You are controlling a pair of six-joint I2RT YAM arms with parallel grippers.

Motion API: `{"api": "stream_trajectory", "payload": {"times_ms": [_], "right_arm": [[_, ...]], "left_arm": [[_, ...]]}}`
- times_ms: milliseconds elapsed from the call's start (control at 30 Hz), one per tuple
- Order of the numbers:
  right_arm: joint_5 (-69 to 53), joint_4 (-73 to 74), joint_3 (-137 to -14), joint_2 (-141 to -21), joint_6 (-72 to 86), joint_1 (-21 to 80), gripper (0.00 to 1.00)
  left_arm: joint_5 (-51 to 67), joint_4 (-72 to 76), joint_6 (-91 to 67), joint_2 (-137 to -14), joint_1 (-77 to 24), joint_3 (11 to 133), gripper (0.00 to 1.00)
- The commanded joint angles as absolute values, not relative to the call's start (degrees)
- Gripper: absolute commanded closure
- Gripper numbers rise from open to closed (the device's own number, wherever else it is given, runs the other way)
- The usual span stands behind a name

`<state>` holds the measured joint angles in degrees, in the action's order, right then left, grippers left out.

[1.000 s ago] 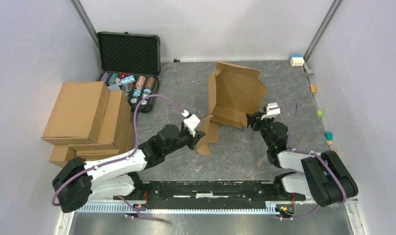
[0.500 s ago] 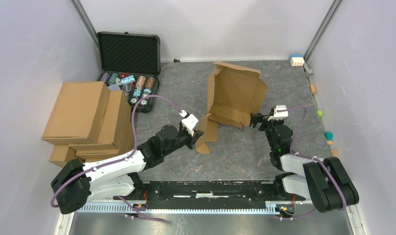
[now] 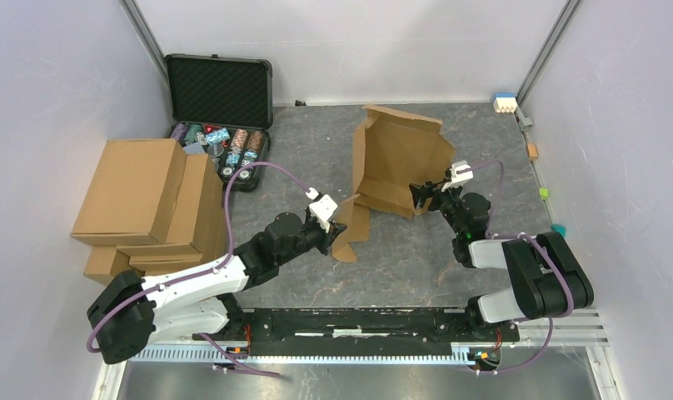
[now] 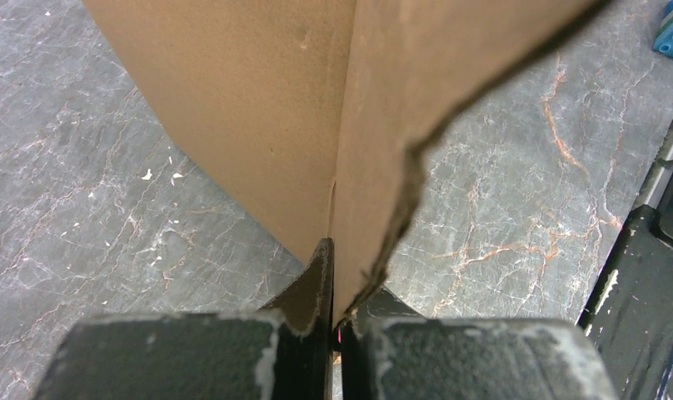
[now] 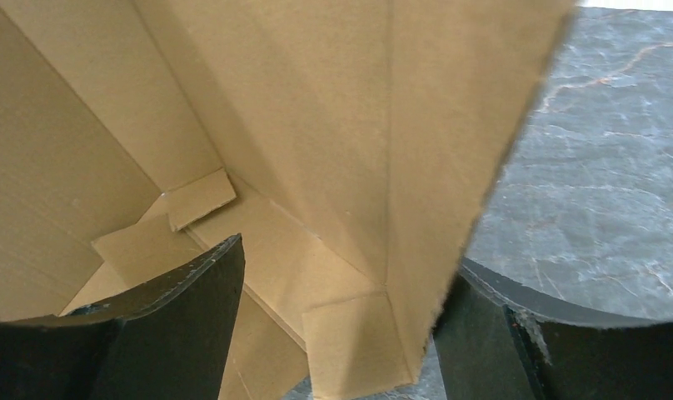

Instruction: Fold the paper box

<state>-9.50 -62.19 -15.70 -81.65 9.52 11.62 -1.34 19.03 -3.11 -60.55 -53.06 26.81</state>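
Table (image 3: pixel 308 158): grey, bearing work | paper box (image 3: pixel 396 162): half-raised, 1 o'clock of centre | left gripper (image 3: pixel 333 232): clamped on flap (image 4: pixel 258 125) at box's 7 o'clock, likely anchoring | right gripper (image 3: pixel 418 196): jaws wide astride wall (image 5: pixel 416 150) at 4 o'clock, probably readying fold

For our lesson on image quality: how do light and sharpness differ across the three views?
Top view: even light, soft shadows, box sharp. Left wrist view: table crisp, left gripper close and slightly soft. Right wrist view: box fills the frame, right gripper dark.
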Motion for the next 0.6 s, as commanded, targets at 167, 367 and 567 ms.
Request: {"api": "stream_trajectory", "payload": {"times_ms": [167, 367, 567], "right_arm": [[-11.56, -58.63, -20.07, -83.22, 2.33, 15.06, 0.12], [-6.63, -51.85, -22.0, -83.49, -2.19, 18.24, 0.12], [-3.76, -50.36, -22.12, -85.39, -2.73, 18.87, 0.02]], "left_arm": [[1.55, 18.28, -3.97, -62.98, -52.83, 28.35, 0.98], [2.3, 18.07, -4.13, -63.06, -52.82, 28.5, 0.98], [1.44, 17.65, -4.26, -61.1, -52.56, 28.07, 0.98]]}}
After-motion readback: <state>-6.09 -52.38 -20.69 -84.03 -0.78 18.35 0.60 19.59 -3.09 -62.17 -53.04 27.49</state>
